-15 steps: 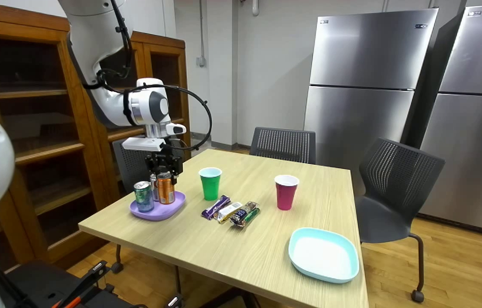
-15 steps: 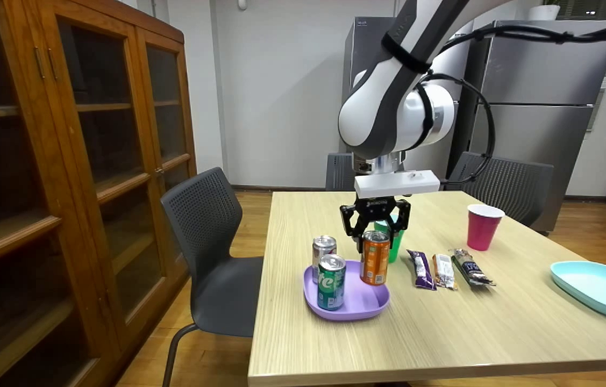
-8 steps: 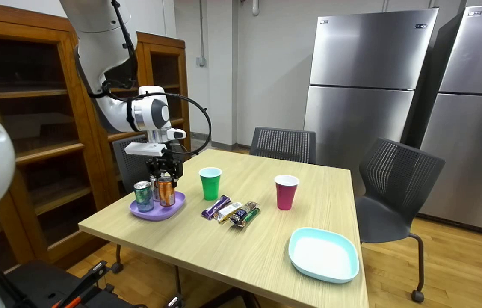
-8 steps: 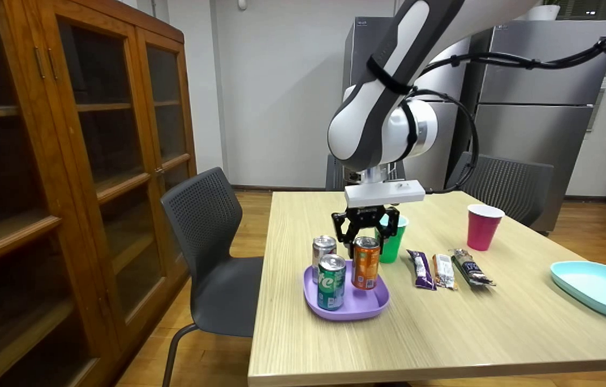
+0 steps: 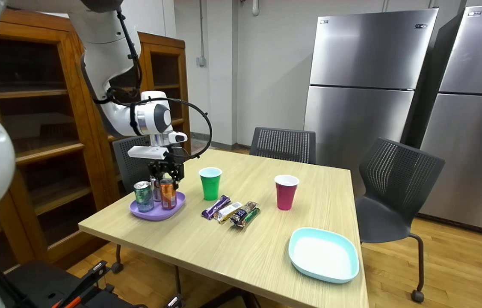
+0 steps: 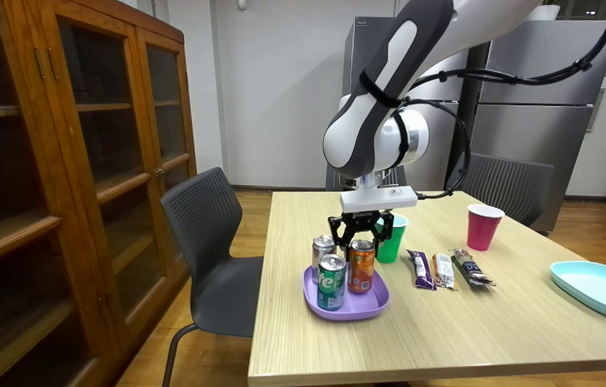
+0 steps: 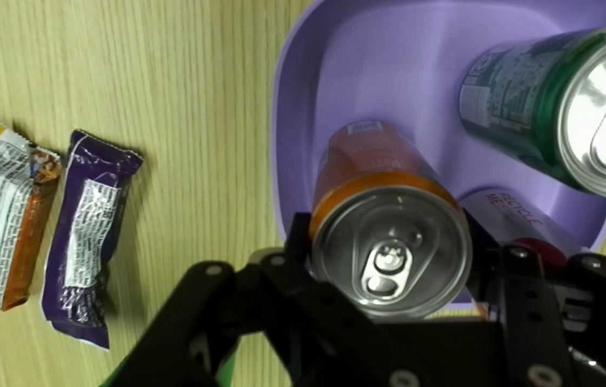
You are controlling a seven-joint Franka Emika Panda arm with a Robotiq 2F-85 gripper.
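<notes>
Clearly, the orange can (image 6: 361, 273) is gripped upright around its top, its long axis straight below the gripper (image 6: 362, 248), over the purple tray (image 7: 389, 70), near the edge facing the snack bars (image 7: 92, 236).

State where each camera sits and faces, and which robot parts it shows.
An exterior view: raised, looking over the purple rounded tray toward a pale wall; white jointed arm and black gripper show.
An exterior view: raised, looking over the light wooden table toward steel refrigerators; arm, gripper show left.
Wrist view: on the wrist, facing down onto an orange metal can; only gripper shows.
Both exterior views share tray, table and can.
</notes>
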